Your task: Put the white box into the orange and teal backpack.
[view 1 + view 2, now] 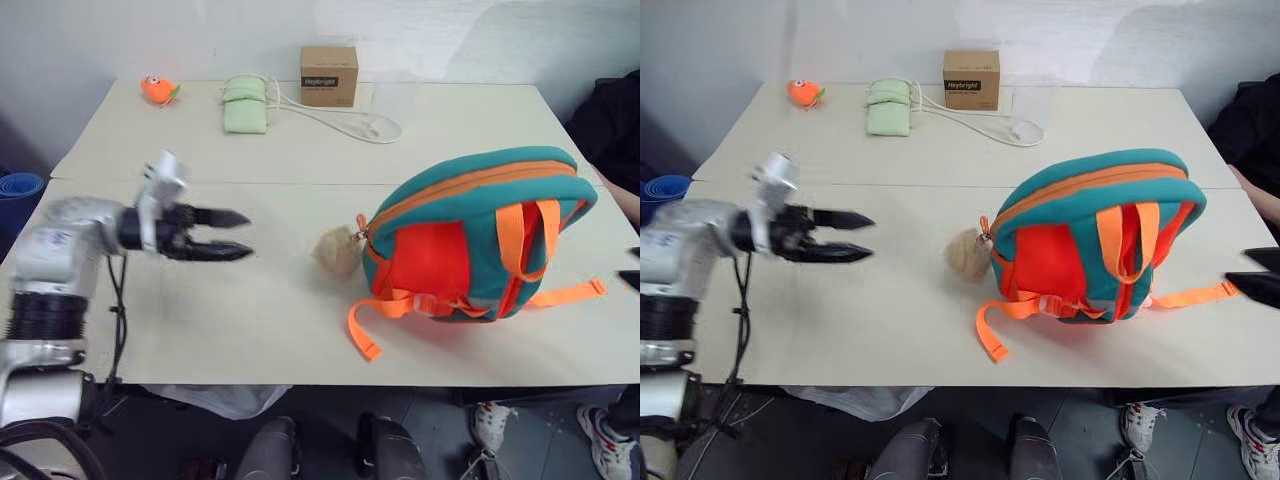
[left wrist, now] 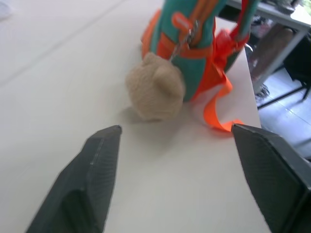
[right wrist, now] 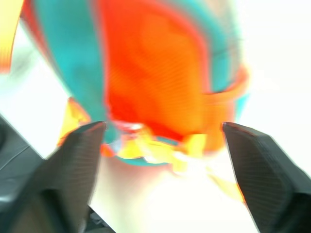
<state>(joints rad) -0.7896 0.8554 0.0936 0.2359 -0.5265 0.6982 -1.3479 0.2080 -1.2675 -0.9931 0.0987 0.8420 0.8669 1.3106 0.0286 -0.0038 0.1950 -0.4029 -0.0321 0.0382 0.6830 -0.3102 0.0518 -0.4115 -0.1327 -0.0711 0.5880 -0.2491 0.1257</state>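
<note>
The backpack (image 1: 478,235) stands on the table (image 1: 250,320), orange back panel and straps facing the camera, teal trim over its rounded top; its zip line along the top looks shut. The white box cannot be seen on the table or in either gripper, so I cannot tell where it is. A tan plush toy (image 1: 338,253) hangs from the backpack's zip end and rests on the table, touching the backpack on the side toward the left gripper. An orange strap (image 1: 372,322) trails from the backpack's base toward the table's near edge, and another strap (image 1: 570,294) lies out on the opposite side. The left gripper (image 1: 232,234) hovers above the table well apart from the backpack, pointing level toward the toy; its jaws are spread and pinch nothing, and in the left wrist view the toy sits between and beyond the two black fingers (image 2: 92,179). The right gripper (image 1: 1258,276) shows as dark fingertips just beyond the backpack's other side, near the strap; the right wrist view shows its jaws spread wide and empty, facing the backpack. Far behind the backpack, by the wall, stand a cardboard box (image 1: 329,75), a green pouch (image 1: 245,104) and a small orange toy (image 1: 156,90).
</note>
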